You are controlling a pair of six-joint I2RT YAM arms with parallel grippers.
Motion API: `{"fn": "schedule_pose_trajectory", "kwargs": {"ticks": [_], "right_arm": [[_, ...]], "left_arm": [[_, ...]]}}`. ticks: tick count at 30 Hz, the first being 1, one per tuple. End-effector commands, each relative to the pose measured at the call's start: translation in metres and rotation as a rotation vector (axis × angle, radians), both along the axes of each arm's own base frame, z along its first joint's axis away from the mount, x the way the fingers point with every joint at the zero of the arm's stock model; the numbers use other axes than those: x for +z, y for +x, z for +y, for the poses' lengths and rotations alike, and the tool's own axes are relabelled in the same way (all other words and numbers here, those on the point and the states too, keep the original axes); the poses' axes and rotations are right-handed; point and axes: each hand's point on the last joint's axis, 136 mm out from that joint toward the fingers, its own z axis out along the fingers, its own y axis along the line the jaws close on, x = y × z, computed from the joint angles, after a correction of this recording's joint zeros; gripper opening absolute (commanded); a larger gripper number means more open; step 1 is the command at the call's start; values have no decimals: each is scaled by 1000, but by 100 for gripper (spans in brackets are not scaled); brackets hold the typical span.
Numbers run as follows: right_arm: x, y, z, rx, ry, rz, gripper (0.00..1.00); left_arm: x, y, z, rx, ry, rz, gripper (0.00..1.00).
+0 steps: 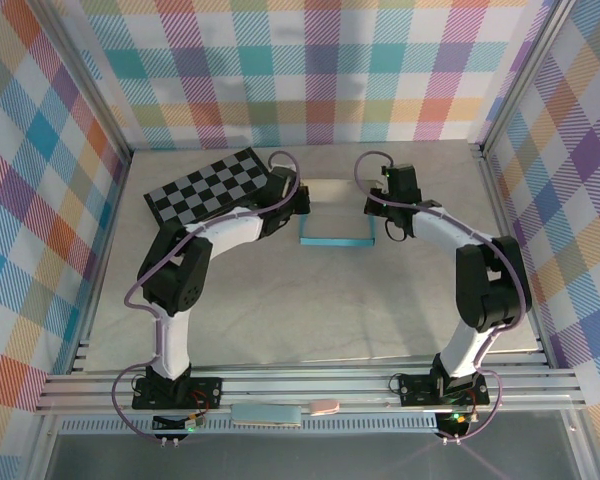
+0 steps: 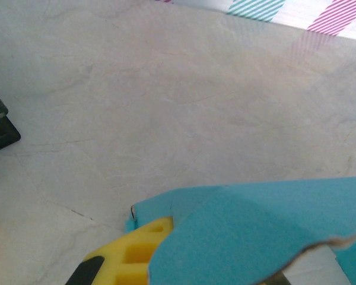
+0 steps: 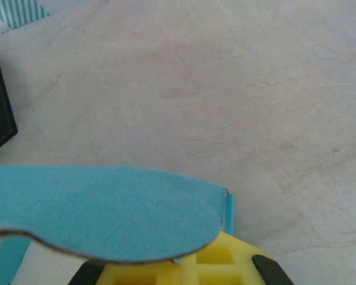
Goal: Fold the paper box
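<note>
far left at the back of the table, the black-and-grey checkerboard lies flat, angled toward the wall. the left arm arches over its near corner and puts the left claw right at the left side of the paper box. that claw is closed tight. in the left wrist view a turquoise flap of the box lies across the yellow finger and hides the tips, so i cannot tell whether card is pinched between them.

the box sits mid-table toward the back, pale inside, with a turquoise wall standing along its near edge.

over to the right, the right claw is at the box's right side, drawn fully closed too. in the right wrist view a rounded turquoise flap covers the yellow finger; whether it is gripped, i cannot tell. the right arm bends back to its base at the near edge.
</note>
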Motion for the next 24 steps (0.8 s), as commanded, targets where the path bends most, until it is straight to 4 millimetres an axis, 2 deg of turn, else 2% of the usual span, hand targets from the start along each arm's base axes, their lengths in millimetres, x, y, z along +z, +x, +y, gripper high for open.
{"fn": "schedule_pose_trajectory", "kwargs": {"ticks": [1,10,19,24], "right_arm": [[31,7,18,41,57,-121,0],[1,-12,20,63,30,-74,0],[-24,-29,18,85,-51,-39,0],[-31,-36,13,80,-92,-44,0]], "left_arm": [[33,0,-18,-62,-111,-100,0],[20,-11,-21,-83,-141,-81,0],[-6,-34,-20,-113,-104,-49,0],[-25,-46,-16,-115,-67,-22,0]]}}
